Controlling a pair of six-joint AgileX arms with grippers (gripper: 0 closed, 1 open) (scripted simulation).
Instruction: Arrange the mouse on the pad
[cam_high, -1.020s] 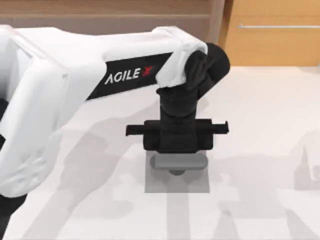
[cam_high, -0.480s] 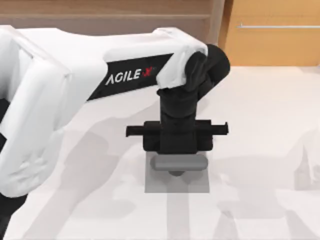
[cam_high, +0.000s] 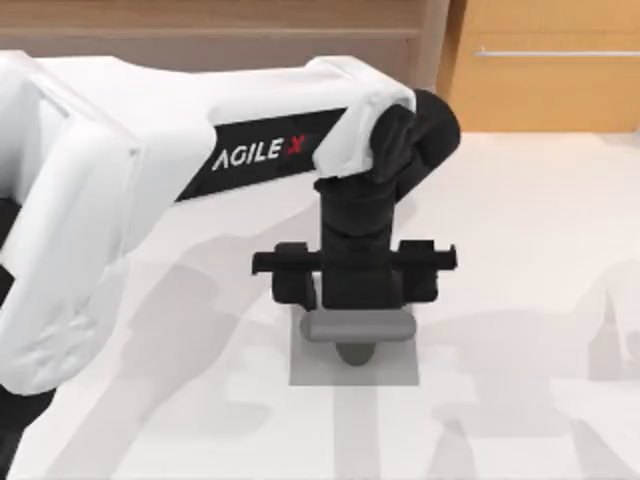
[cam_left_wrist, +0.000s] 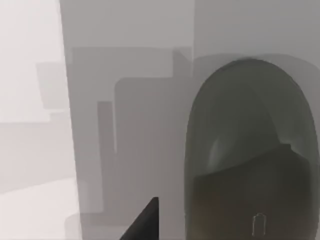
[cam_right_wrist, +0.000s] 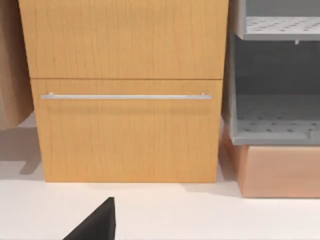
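The grey square pad (cam_high: 320, 368) lies flat at the middle of the table. On it rests the small dark grey-green mouse (cam_high: 355, 352), mostly covered from above by my left gripper (cam_high: 357, 292), which hangs straight over it, open. In the left wrist view the mouse (cam_left_wrist: 250, 150) sits on the pad (cam_left_wrist: 130, 125), with one black fingertip (cam_left_wrist: 145, 225) standing apart from its side. My right arm is parked off to the right; a black part of its gripper (cam_right_wrist: 95, 225) shows in the right wrist view.
A wooden cabinet (cam_high: 545, 65) with a metal handle stands behind the table at the right. The right wrist view faces that cabinet (cam_right_wrist: 125, 100) and grey shelving (cam_right_wrist: 275, 75). Bare white tabletop (cam_high: 520, 250) surrounds the pad.
The left gripper's jaws have spread outward over the mouse, and a little more of the mouse now shows on the pad below them.
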